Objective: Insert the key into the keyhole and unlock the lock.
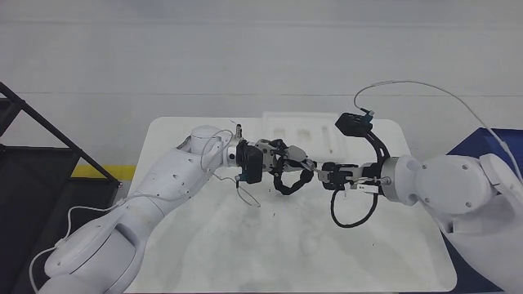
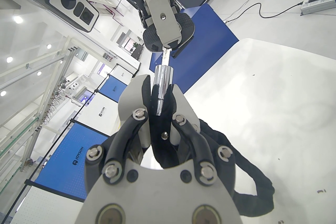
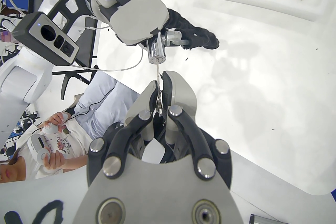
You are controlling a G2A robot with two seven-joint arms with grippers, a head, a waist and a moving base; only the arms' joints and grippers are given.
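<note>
White table (image 1: 245, 245) with rounded corners and a faintly scuffed top. A white foam tray (image 1: 304, 128) with shallow rectangular recesses lies flat at its far edge. Few tiny dark specks (image 3: 273, 130) lie scattered on the surface.

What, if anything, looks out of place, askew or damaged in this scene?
Nothing is badly wrong. The key held by the right gripper lines up straight with the lock held by the left gripper. Only a few small dark specks litter the white table.
</note>
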